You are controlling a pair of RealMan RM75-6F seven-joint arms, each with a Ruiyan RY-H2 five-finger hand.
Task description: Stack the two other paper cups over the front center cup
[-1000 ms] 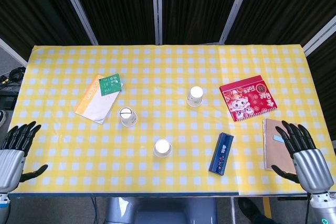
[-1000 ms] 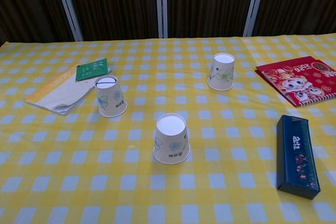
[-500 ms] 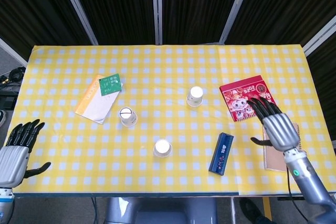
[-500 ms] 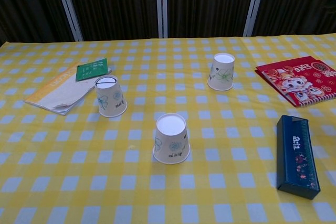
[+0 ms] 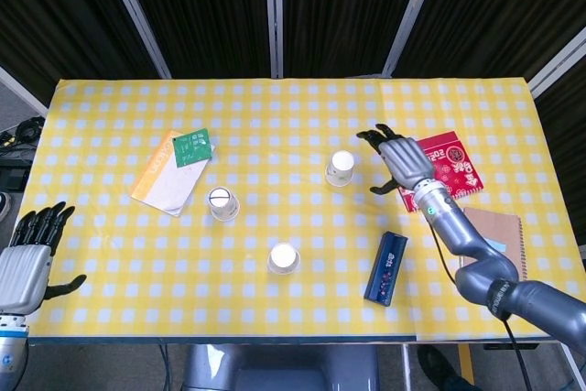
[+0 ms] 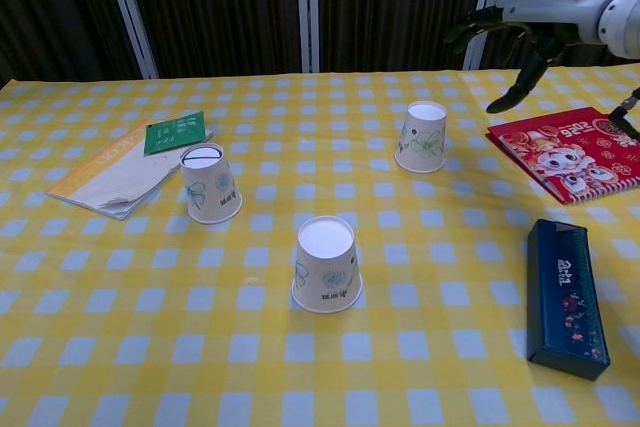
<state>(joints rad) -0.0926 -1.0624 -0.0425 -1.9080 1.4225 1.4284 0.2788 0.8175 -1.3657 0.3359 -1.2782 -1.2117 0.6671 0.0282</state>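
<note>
Fingers (image 5: 377,139) near right cup (image 5: 341,168)

Bright, even overhead light falls across the yellow checked table (image 5: 293,116) in both views, leaving only short, soft shadows at the bases of the paper cups (image 6: 325,264), while the dark curtain (image 5: 201,6) behind stays nearly black. A mild sheen shows on the red booklet (image 6: 570,152) and the dark blue box (image 6: 565,297). Both pictures are sharp with no evident motion blur; the head view bows slightly at its edges, and the right robot hand (image 6: 510,32) in the chest view looks a little soft.
</note>
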